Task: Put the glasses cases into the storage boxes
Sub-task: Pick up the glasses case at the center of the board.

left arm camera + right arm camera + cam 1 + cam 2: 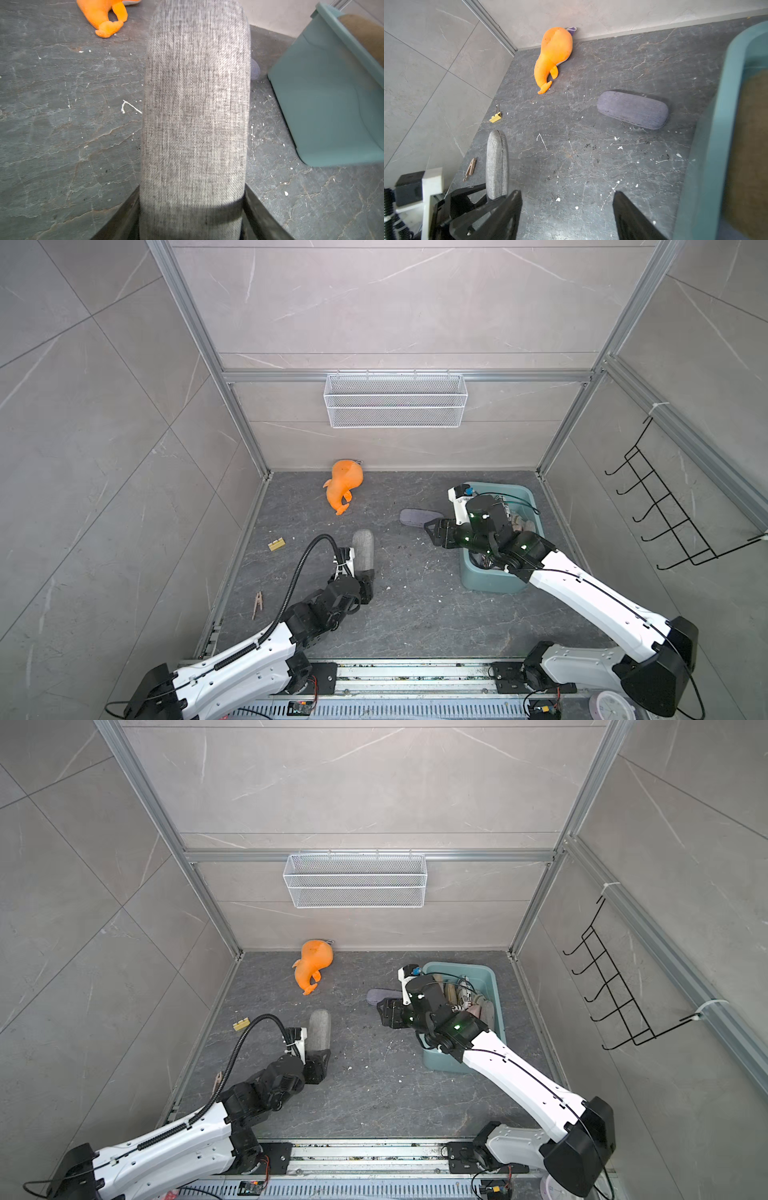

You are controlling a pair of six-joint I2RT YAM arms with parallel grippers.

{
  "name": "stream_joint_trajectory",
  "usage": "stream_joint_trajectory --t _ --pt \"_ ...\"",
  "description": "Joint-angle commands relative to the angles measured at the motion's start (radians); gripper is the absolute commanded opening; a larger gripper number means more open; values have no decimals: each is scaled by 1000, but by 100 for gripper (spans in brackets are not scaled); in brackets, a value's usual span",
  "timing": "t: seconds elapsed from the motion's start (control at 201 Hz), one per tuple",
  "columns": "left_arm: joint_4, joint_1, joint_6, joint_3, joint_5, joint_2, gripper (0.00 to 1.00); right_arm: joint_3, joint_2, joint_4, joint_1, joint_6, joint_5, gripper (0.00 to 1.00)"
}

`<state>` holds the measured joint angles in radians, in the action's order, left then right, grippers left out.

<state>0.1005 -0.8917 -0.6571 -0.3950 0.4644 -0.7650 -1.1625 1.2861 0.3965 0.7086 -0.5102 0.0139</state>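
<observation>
Off the long side of the teal storage tub (490,585) that faces the open floor, and well apart from it, the left gripper (362,572) is clamped on one end of a grey fabric glasses case (363,547). The case is held broad face up, with its free end pointing away from the arm; whether it clears the floor cannot be told. Closer to the tub, near its far corner on that same side, a lilac glasses case (632,110) lies flat on the floor. The right gripper (567,193) hangs over the floor beside the tub with its jaws apart and nothing between them. Several cases (482,1006) already lie inside the tub. These cases look like light, stiff shells, and their woven covering should give the pads good friction. An end grip leaves the long body free to lever or swing. The lilac case is probably best pinched across its narrow width near the middle, and moderate squeeze should be enough.
</observation>
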Motion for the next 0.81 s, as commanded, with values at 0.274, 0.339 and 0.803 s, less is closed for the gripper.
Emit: stream_joint_trajectory --t 0.274,0.339,0.803 --pt "-38 160 -77 51 -136 123 56 -105 124 -35 102 8 63 72" --pt "-45 173 -83 60 -156 138 56 -112 135 -34 111 13 69 72" --pt "-55 188 -110 99 -175 216 56 -172 232 -60 147 24 36 72"
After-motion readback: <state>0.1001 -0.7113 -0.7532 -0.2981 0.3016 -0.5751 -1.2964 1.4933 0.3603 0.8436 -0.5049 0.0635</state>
